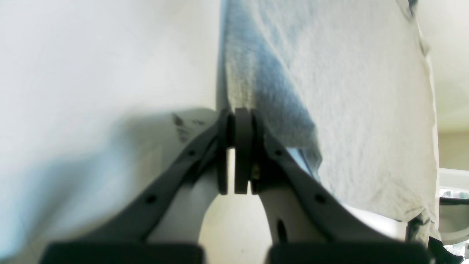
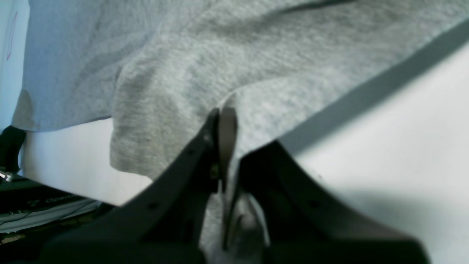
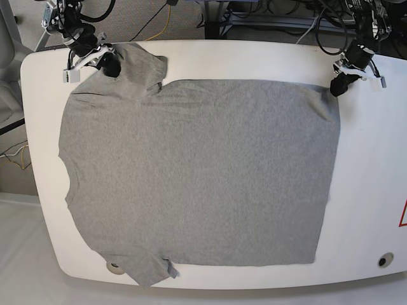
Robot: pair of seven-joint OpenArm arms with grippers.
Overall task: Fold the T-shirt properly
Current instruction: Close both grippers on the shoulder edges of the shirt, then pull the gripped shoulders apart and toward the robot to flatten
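The heather-grey T-shirt [image 3: 197,171] lies spread flat on the white table [image 3: 369,190], plain side up, collar toward the view's left and hem toward its right. My left gripper [image 3: 338,85] sits at the far right hem corner, shut on the cloth's edge. In the left wrist view its pads [image 1: 242,126] press together on the T-shirt [image 1: 348,110]. My right gripper [image 3: 110,65] is at the far left sleeve, shut on the fabric. The right wrist view shows its fingers [image 2: 210,139] pinching a raised fold of the T-shirt [image 2: 220,55].
The near sleeve [image 3: 149,270] lies at the table's front edge. A red mark [image 3: 403,213] and a round hole [image 3: 385,260] sit near the table's right edge. Cables [image 3: 254,13] run behind the table's back edge.
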